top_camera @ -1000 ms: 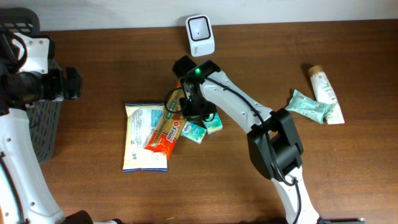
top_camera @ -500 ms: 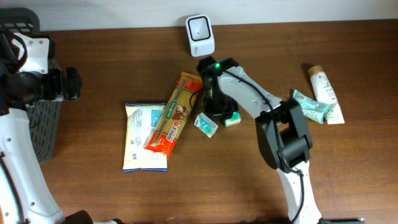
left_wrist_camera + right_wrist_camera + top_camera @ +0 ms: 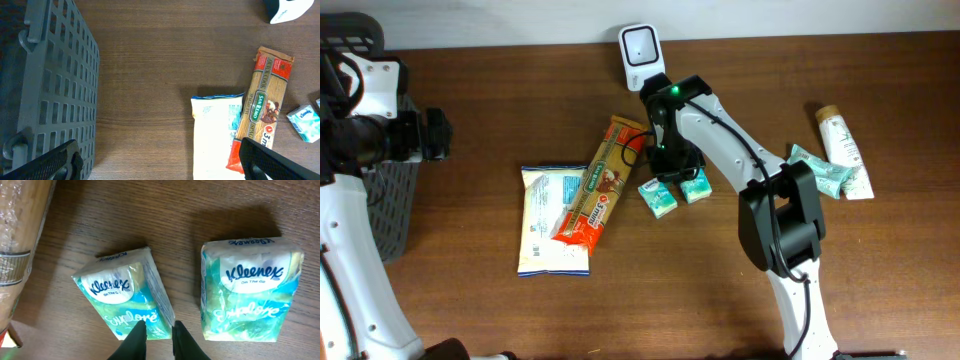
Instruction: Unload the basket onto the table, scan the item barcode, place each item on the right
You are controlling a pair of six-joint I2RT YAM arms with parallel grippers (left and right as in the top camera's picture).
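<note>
The right gripper (image 3: 158, 330) is seen nearly closed, its fingers (image 3: 136, 337) empty by the lower edge of a tissue pack (image 3: 122, 297). Only the fingertips show; the rest is cut off. The pack lies label-up on the table (image 3: 470, 300), its underside hidden, between a pasta packet (image 3: 603, 185) and a second tissue pack (image 3: 250, 295), near the scanner (image 3: 642, 55). From overhead the gripper is masked by the right arm (image 3: 720, 150), stretched across the table with the wrist bent down. The left gripper (image 3: 160, 150) is held wide open and empty beside a basket (image 3: 55, 90).
</note>
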